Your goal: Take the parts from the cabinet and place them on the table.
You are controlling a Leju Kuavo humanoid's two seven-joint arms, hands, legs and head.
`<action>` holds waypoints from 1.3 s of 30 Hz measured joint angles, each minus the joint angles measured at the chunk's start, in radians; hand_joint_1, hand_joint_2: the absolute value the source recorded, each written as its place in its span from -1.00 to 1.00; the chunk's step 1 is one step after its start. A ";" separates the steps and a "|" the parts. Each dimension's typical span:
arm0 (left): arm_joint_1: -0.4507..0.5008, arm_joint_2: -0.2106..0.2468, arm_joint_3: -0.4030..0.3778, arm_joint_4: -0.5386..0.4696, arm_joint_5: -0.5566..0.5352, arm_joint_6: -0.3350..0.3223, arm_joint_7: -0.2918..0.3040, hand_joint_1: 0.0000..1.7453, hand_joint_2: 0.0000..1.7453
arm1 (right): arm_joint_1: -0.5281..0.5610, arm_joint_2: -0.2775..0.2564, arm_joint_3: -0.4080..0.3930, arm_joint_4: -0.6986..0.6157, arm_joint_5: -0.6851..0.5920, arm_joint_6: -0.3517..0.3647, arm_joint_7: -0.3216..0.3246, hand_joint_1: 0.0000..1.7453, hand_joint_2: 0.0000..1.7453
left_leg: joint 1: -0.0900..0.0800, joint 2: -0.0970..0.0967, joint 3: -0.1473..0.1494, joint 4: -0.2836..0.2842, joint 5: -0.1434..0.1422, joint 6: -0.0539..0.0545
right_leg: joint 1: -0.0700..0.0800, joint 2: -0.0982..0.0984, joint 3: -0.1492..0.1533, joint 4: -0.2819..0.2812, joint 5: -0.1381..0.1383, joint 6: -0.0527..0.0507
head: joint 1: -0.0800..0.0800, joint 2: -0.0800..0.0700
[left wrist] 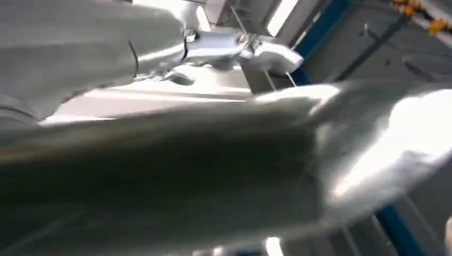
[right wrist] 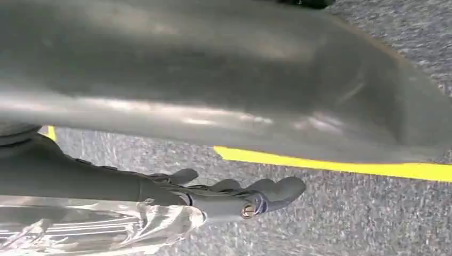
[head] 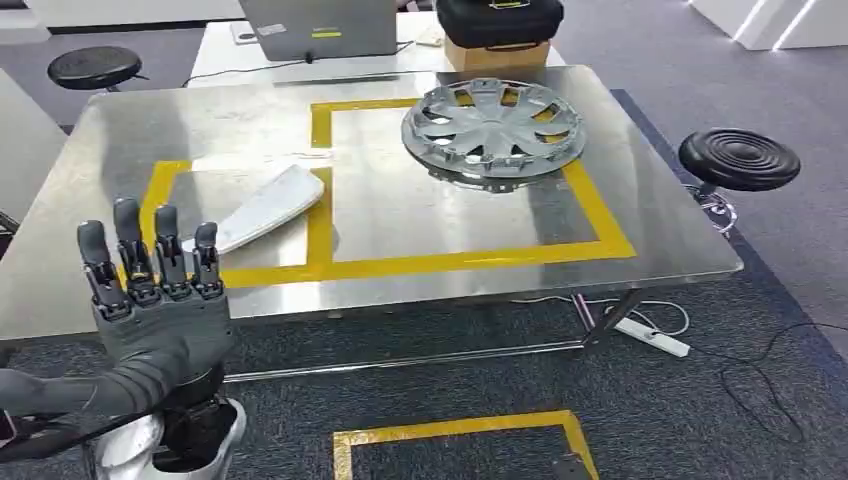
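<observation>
Parts sitting on the steel worktop [head: 400,215]: hubcap [head: 493,128] far right, white panel [head: 262,209] near left. Left hand [head: 160,300] hovering near-left, fingers [head: 128,245] apart, holding nothing. Right hand [right wrist: 234,194] hanging over carpet, fingers loosely together, empty. Placing step looks done; next probably backing away from the table. Stools, yellow floor tape around.

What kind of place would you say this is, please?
Probably a robot test lab or workshop: a steel table marked with yellow tape, a hubcap on it, stools and carpet around.
</observation>
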State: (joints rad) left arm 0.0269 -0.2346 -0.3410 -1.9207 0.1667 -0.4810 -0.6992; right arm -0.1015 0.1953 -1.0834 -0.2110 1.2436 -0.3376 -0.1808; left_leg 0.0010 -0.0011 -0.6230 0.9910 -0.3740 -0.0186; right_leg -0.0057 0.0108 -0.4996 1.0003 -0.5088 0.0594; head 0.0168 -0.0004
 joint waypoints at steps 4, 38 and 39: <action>0.000 0.001 0.001 0.000 -0.001 0.001 0.000 -1.00 -1.00 | 0.000 0.000 0.000 0.000 -0.001 0.000 0.000 -1.00 -1.00 | 0.003 -0.001 -0.029 0.053 -0.078 -0.023 | -0.004 -0.007 -0.027 -0.003 0.037 -0.041 | -0.009 0.000; 0.019 -0.006 0.054 -0.006 -0.030 0.015 0.000 -1.00 -1.00 | 0.008 0.000 0.000 0.000 0.000 -0.005 0.000 -1.00 -1.00 | -0.001 0.000 -0.071 0.299 -0.239 -0.023 | -0.002 -0.010 -0.088 -0.001 0.085 -0.045 | -0.008 0.000; 0.019 -0.006 0.055 -0.006 -0.030 0.015 0.000 -1.00 -1.00 | 0.009 0.000 0.000 0.000 0.000 -0.005 0.000 -1.00 -1.00 | -0.001 0.000 -0.066 0.299 -0.227 -0.022 | -0.002 -0.010 -0.093 -0.001 0.089 -0.044 | -0.007 0.000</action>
State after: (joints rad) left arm 0.0462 -0.2403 -0.2865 -1.9272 0.1370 -0.4658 -0.6992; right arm -0.0924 0.1949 -1.0838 -0.2110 1.2436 -0.3429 -0.1808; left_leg 0.0002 -0.0014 -0.6886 1.2896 -0.6013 -0.0404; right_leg -0.0079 0.0010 -0.5923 0.9989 -0.4198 0.0155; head 0.0095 -0.0004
